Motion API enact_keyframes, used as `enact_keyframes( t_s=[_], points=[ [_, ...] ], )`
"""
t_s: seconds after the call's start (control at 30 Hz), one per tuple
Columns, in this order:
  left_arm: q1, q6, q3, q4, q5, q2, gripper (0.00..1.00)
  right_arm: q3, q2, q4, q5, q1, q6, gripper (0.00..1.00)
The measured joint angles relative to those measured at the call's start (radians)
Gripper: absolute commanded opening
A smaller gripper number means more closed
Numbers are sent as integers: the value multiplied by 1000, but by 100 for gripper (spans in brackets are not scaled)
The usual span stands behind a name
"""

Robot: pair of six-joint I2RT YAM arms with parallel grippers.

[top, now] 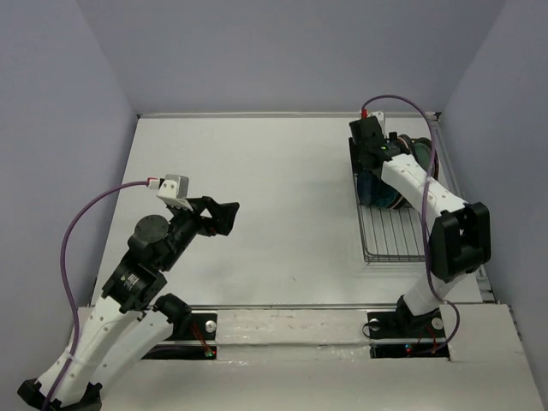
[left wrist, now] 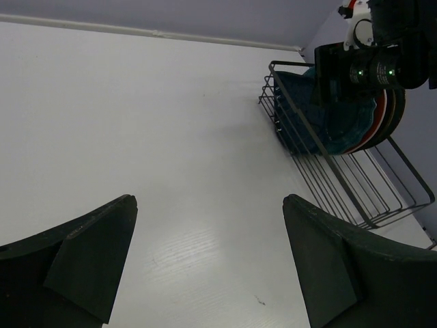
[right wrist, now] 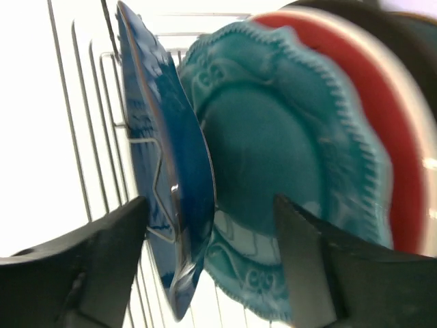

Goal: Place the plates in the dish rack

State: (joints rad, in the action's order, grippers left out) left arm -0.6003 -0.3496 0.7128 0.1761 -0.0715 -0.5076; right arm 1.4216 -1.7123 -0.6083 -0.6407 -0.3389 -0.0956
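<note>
The black wire dish rack stands at the table's right side. Several plates stand upright in its far half. In the right wrist view the navy leaf-shaped plate is in front, then the teal scalloped plate, the red plate and a dark plate behind. My right gripper is open, its fingers on either side of the lower edges of the navy and teal plates; it is over the rack's far end. My left gripper is open and empty above the bare table.
The near half of the rack holds no plates. The plates and the right arm's wrist show at the upper right of the left wrist view. Grey walls enclose the table on three sides.
</note>
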Motion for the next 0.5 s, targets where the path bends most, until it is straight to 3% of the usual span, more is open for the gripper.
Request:
enact_keyframes(
  t_s=[0.07,0.2,0.5],
  points=[
    [0,0,0,0,-2,0,99,0,39,5,3,0,-8,92],
    [0,0,0,0,-13,-2,99,0,172,19,18,0,-38,94],
    [0,-6,0,-3,-31,-18,99,-113,642,135,272,0,-115,100]
  ],
)
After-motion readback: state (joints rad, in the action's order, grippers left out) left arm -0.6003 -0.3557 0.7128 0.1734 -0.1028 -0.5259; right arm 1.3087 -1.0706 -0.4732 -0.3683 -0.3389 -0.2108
